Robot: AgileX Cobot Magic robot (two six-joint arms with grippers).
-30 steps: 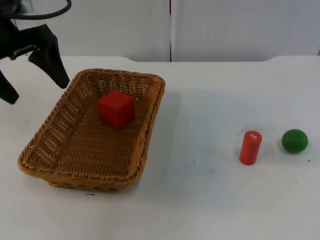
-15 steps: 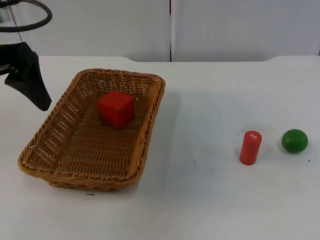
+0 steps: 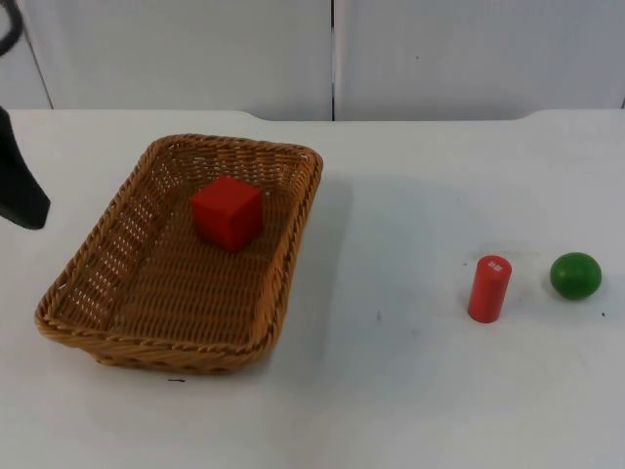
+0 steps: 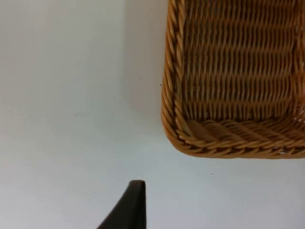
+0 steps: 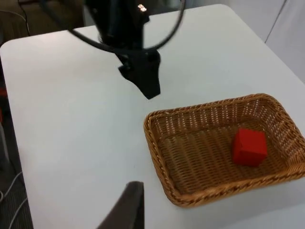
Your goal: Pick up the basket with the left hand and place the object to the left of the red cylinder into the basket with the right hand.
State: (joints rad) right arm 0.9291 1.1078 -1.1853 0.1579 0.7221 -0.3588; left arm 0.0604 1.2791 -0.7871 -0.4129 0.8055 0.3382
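- The wicker basket (image 3: 186,256) sits flat on the white bench (image 3: 410,391), and it is the landmark for everything here.
- Inside the basket, toward its far end, rests a red cube (image 3: 227,212), touching the woven floor and clear of the rim.
- Well off to the basket's right stands the red cylinder (image 3: 489,288), upright on the bench.
- Just beyond the cylinder, farther again from the basket, lies a green ball (image 3: 575,275), near the cylinder but not touching it.
- Between the basket and the cylinder there is bare bench.
- The left claw (image 3: 20,186) hangs to the basket's left, apart from the rim, touching nothing; from the top view it is a dark shape at the frame's edge.
- In the right wrist view that same left claw (image 5: 143,76) hovers above the bench just off one short end of the basket (image 5: 224,143), with the red cube (image 5: 249,146) lying in the basket's other half.
- I cannot tell whether the left claw's fingers are spread or pressed together.
- In the left wrist view a corner of the basket (image 4: 228,86) lies on the bench, with one black fingertip (image 4: 128,207) apart from it.
- Right claw: one black fingertip (image 5: 126,210) shows in its own wrist view, high over the bench short of the basket; its state I cannot tell.
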